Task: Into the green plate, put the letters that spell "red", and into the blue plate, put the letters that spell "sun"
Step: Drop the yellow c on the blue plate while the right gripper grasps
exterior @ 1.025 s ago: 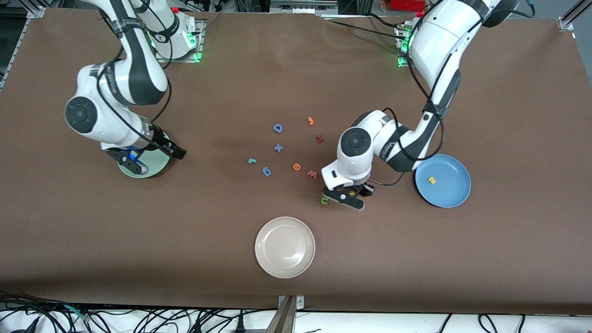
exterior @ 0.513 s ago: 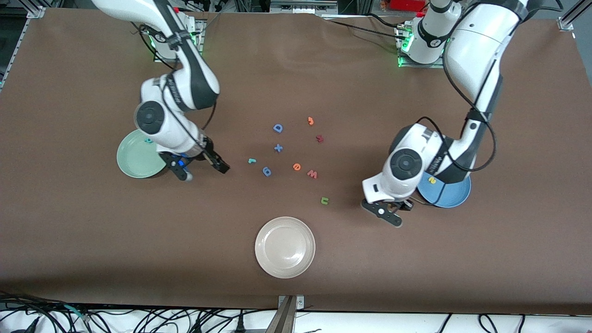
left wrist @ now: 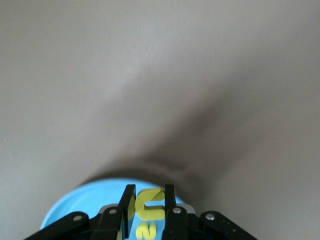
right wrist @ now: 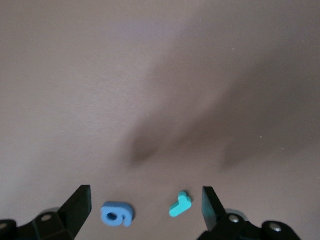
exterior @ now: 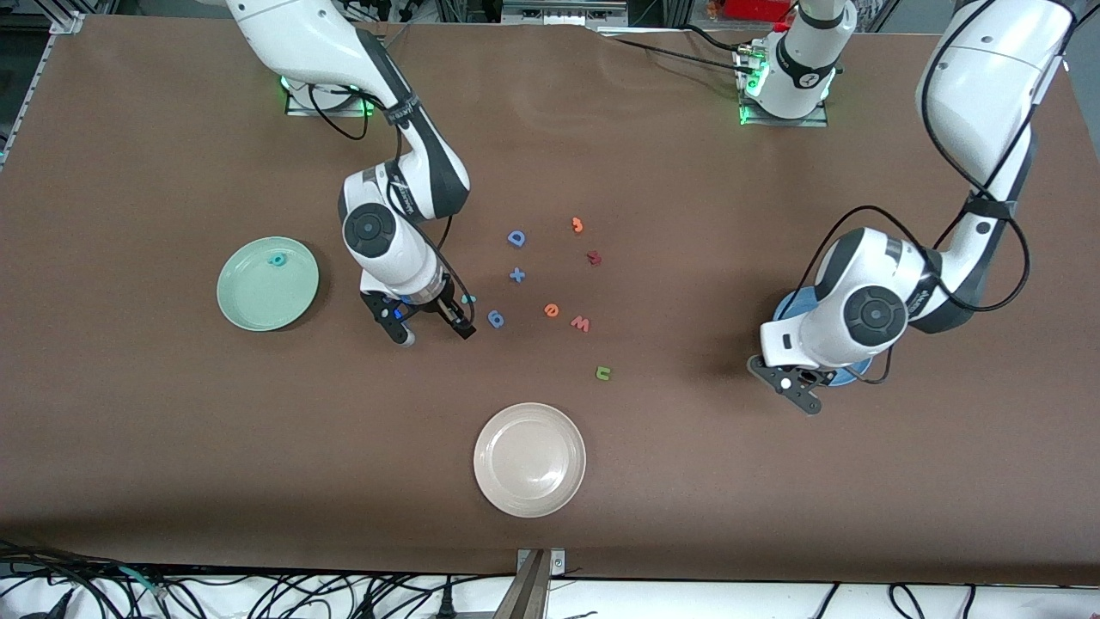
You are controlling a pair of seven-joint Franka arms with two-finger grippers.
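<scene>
Left pincer (left wrist: 149, 205) pinching yellow arch letter (left wrist: 150, 204) over blue plate (left wrist: 75, 205), right pincer (right wrist: 145, 205) spread, brown table (exterior: 773, 516)

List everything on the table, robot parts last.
green plate: one, mint, toward the right arm's end
teal "d": one, in the green plate
blue plate: one, under the left arm
yellow "s": one, in the blue plate
cream plate: one, nearest the front camera
teal "r": one, below the right gripper
orange "e": one, mid-table
green "u": one, nearer the camera than the red "w"
blue pieces: three, "D", plus, "g", mid-table
orange "3", dark red "s": one each, mid-table
left gripper: shut on yellow arch letter, over the blue plate
right gripper: open, over the teal "r"
</scene>
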